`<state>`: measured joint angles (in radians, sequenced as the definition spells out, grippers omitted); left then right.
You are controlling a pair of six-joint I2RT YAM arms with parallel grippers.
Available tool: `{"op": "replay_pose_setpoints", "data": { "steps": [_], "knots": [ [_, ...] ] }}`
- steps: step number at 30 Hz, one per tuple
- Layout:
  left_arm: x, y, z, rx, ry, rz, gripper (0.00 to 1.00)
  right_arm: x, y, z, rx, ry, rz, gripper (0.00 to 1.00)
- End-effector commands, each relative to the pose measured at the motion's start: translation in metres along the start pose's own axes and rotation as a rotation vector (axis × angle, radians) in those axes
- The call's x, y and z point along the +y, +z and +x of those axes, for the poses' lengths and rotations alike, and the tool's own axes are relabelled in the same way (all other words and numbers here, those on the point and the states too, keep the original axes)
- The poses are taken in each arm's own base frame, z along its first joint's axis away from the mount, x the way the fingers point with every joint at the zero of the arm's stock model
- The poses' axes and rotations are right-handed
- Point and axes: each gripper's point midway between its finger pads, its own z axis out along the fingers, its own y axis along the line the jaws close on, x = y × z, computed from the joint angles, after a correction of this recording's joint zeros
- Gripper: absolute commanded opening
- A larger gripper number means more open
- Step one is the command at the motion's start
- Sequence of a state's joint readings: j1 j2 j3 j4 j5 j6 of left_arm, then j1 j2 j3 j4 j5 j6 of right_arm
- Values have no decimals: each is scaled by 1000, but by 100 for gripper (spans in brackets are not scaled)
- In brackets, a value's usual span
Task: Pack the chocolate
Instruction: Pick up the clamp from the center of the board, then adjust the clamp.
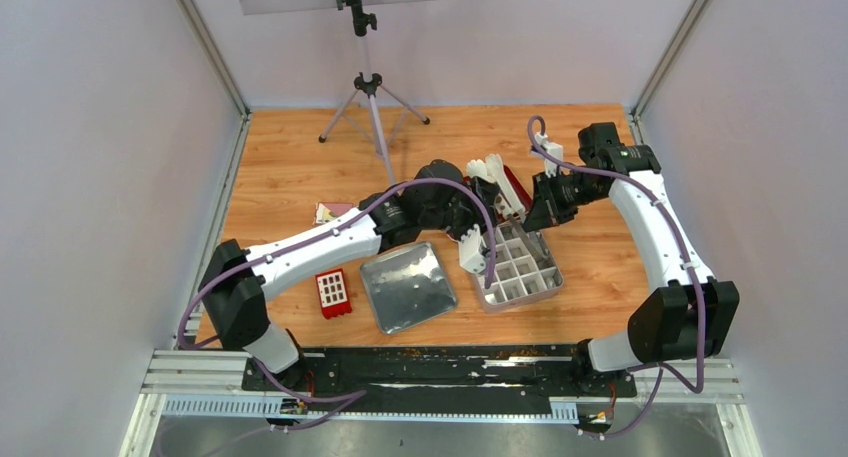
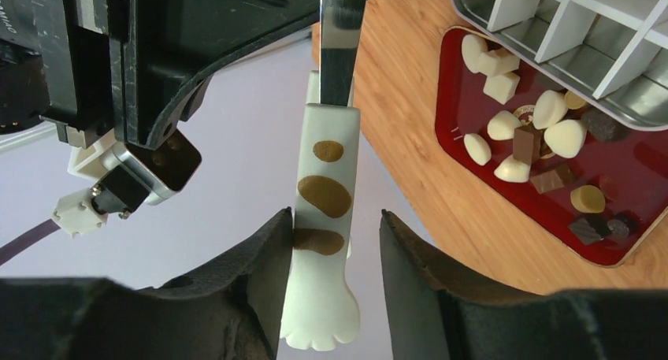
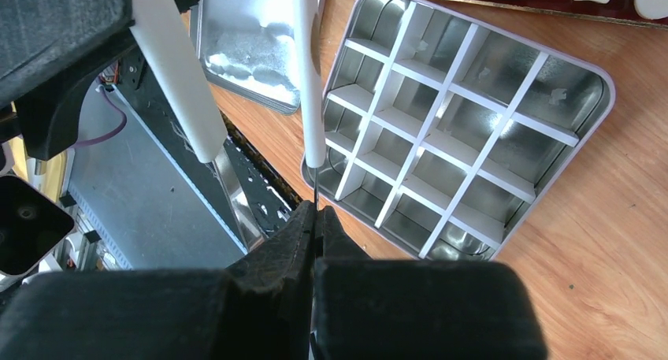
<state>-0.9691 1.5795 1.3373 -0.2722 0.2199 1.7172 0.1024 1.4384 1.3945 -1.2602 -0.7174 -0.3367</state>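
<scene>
The chocolate (image 2: 526, 143), cream-white and brown pieces, lies on a red tray (image 2: 640, 179) to the right in the left wrist view. Beside it stands the divided tin (image 1: 518, 269), whose compartments (image 3: 504, 68) hold nothing. White paw-shaped tongs (image 2: 327, 187) with brown spots hang in the air. My right gripper (image 3: 315, 210) is shut on their thin metal end, and both tong arms (image 3: 311, 100) reach away from it. My left gripper (image 2: 336, 218) stands open around the paw tip: one jaw touches it, the other is a gap away.
The tin's lid (image 1: 408, 287) lies left of the tin, with a small red block (image 1: 333, 292) beyond it. A tripod (image 1: 370, 97) stands at the back of the wooden table. Grey walls close in on both sides.
</scene>
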Motion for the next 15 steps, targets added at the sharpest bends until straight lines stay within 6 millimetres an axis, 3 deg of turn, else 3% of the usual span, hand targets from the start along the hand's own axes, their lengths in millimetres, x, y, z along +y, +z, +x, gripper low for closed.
{"op": "replay_pose_setpoints", "data": {
  "steps": [1, 9, 11, 15],
  "knots": [
    [13, 0, 6, 40, 42, -24, 49, 17, -8, -10, -56, -40, -44, 0],
    [17, 0, 14, 82, -74, -70, 37, 19, -13, -9, -67, -59, -29, 3],
    [14, -2, 16, 94, -148, -78, 35, 20, -17, -12, -75, -73, -16, 11],
    [8, -10, 13, 92, -291, -107, 31, 25, -31, -27, -124, -121, 13, 41]
  ]
}}
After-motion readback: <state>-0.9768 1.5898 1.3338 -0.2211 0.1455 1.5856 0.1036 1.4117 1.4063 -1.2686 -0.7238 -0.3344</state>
